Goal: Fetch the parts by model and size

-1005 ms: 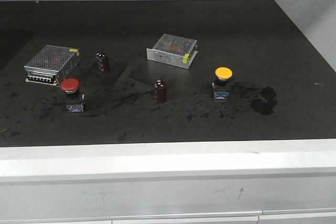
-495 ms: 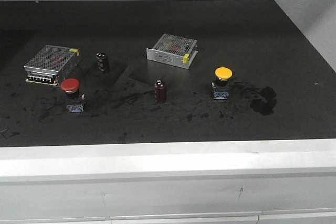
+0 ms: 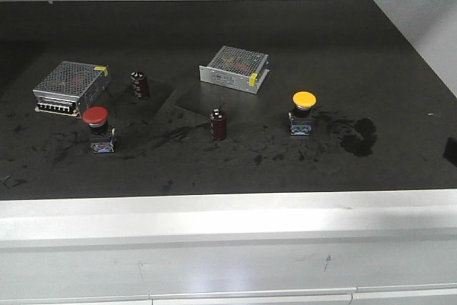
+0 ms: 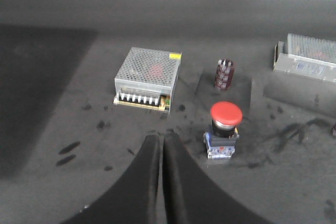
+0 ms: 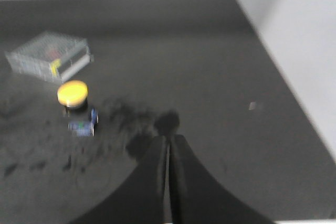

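Two push-buttons stand on the black tabletop (image 3: 228, 26). The red-capped push-button (image 3: 96, 128) is at the left; in the left wrist view it (image 4: 224, 129) stands just right of and beyond my left gripper (image 4: 161, 139), which is shut and empty. The yellow-capped push-button (image 3: 303, 111) is right of centre; in the right wrist view it (image 5: 76, 106) stands well left of my right gripper (image 5: 169, 139), also shut on nothing. A dark shape (image 3: 451, 149) at the front view's right edge is probably the right arm.
Two silver mesh-topped boxes (image 3: 71, 87) (image 3: 234, 67) lie toward the back. One maroon cylinder (image 3: 140, 85) stands by the left box, another (image 3: 219, 124) mid-table. A white wall (image 5: 294, 51) bounds the right side and a white ledge (image 3: 228, 212) the front.
A dark shape has come in at the right edge of the front view. The buttons, boxes and cylinders have not moved.
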Robot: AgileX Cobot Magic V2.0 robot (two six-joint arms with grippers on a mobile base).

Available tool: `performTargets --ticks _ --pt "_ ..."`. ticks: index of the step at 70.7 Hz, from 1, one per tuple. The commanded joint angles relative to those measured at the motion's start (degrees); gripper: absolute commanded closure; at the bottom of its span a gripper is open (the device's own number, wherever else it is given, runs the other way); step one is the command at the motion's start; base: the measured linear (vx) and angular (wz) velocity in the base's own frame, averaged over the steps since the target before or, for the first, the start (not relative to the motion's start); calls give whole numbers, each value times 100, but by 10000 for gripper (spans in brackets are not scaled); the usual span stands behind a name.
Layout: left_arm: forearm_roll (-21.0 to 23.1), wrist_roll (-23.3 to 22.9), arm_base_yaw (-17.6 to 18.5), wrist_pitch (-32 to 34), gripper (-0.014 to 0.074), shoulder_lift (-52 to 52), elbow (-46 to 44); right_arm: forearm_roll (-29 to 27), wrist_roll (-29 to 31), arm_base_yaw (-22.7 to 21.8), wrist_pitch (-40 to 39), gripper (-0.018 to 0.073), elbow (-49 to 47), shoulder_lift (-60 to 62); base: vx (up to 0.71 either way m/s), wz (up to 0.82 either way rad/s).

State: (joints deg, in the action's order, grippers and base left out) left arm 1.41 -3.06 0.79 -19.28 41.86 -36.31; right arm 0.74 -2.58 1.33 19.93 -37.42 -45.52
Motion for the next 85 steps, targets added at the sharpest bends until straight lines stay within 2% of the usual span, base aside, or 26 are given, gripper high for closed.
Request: performTargets --ticks 1,6,12,16,22,30,38,48,53,61,85 --pt "61 -122 25 527 602 -5 -28 -238 10 -21 -279 562 -198 -184 0 0" --pt "61 -112 25 498 598 -5 6 -345 69 35 -279 545 -198 -284 0 0" --pt "61 24 25 503 580 -5 1 -339 305 322 -272 501 -198 -408 0 0" --pt "61 125 25 490 552 -5 -20 -339 562 545 -267 452 -198 -508 0 0" --pt "61 125 25 307 493 -5 -115 -361 604 738 -261 365 -198 -642 0 0" --pt "61 125 25 47 358 -5 -301 -402 562 719 -289 225 -198 -787 0 0" --pt "71 125 25 -189 183 0 -497 -388 562 711 -399 122 -198 -846 0 0" --pt "88 125 78 -511 14 221 -830 -383 562 711 -572 77 -198 -846 0 0" --pt "120 125 224 -805 -24 480 -1130 -377 569 711 -568 80 -198 -846 0 0" --pt "216 306 530 -1401 -28 1060 -1759 -362 564 711 -522 80 -198 -846 0 0" --pt "96 306 1187 -2962 31 3198 -3860 -367 551 711 -474 80 -198 -846 0 0"
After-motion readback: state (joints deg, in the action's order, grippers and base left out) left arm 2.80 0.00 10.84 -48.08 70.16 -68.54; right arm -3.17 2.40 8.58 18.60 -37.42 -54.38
